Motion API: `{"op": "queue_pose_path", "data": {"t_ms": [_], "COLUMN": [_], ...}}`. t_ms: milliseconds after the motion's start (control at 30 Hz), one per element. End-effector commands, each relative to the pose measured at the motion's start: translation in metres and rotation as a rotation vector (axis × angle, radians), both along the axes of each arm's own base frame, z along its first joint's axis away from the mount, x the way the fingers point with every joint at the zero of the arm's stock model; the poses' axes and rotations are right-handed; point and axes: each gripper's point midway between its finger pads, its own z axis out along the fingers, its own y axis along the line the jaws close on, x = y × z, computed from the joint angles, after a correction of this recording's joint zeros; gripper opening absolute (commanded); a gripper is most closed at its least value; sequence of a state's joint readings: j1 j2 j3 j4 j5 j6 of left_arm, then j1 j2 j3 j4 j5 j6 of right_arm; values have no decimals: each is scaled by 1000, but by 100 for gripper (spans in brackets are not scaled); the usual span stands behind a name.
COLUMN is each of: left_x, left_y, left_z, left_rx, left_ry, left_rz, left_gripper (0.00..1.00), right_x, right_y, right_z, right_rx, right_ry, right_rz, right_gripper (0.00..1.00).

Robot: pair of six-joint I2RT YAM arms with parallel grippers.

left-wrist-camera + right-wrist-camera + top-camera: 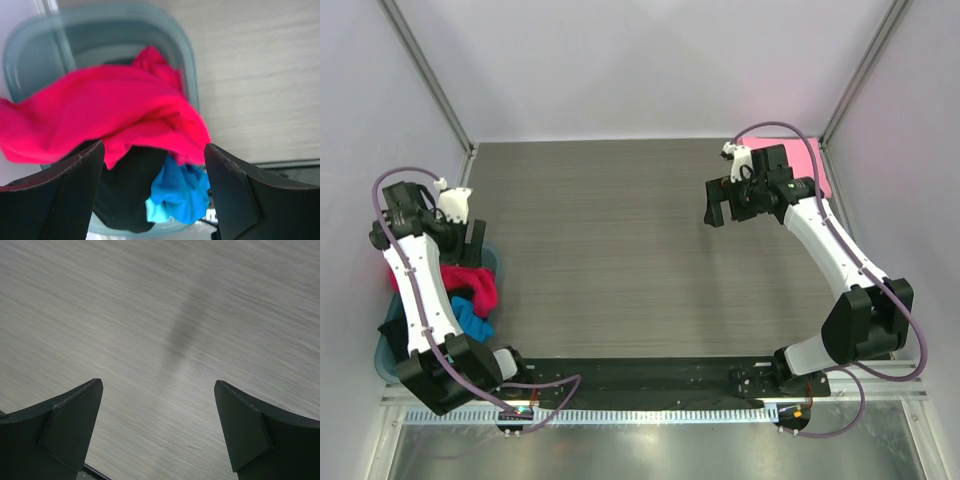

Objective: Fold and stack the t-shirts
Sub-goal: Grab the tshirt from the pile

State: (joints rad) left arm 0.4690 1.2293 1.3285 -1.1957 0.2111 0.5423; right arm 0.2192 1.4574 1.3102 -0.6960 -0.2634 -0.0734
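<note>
Over at the bin (186, 60), the left end effector (154, 146) hangs right above it, jaws spread wide, gripping nothing. The crimson shirt (115, 110) is heaped on top and spills over the bin's rim, with the black shirt (125, 195) and blue shirt (177, 192) bunched beneath. It's soft, light, floppy cloth that will likely sag and drag its neighbours. Best pinch a raised fold at the crest of the heap. Well right of the bin, above the worktop (610, 250), the right end effector (159, 384) hovers open and empty. Farthest from the bin, the pink shirt (810, 165) peeks out at the back corner.
</note>
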Motion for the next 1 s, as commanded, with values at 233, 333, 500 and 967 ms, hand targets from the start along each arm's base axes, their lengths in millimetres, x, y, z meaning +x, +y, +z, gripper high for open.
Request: {"op": "queue_pose_path", "data": {"t_ms": [233, 333, 500, 967], "left_x": [-12, -15, -24, 21], "left_y": [17, 24, 42, -5], "left_z": [-34, -40, -51, 62], "left_rx": [-52, -81, -40, -268], "left_ry": [84, 96, 118, -204], "left_rz": [-12, 17, 24, -110], "left_gripper": [72, 70, 69, 0], "right_x": [-1, -3, -6, 2], "right_y": [20, 20, 25, 11], "right_z": [24, 26, 20, 41], "right_rx": [62, 59, 83, 12], "right_ry": [-30, -27, -7, -148], "right_rz": [129, 144, 162, 146], "right_gripper": [100, 100, 100, 100]}}
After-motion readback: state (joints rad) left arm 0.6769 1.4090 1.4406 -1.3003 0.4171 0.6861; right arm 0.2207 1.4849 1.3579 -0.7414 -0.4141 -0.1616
